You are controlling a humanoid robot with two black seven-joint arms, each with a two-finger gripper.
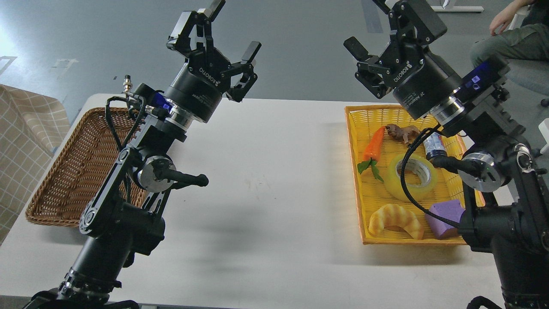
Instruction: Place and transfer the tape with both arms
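Note:
The tape [411, 177], a translucent yellow roll with a grey-white core, lies in the yellow basket [354, 141] at the right of the white table. A black cable of my right arm crosses in front of it. My right gripper [369, 25] is raised high above the basket's far end, open and empty. My left gripper [233, 28] is raised above the table's far left part, open and empty, far from the tape.
The yellow basket also holds a toy carrot [372, 147], a brown animal figure [403, 132], a small can [434, 145], a croissant toy [395, 219] and a purple block [447, 217]. A brown wicker basket [68, 171] stands at the left. A person [510, 38] sits at the back right.

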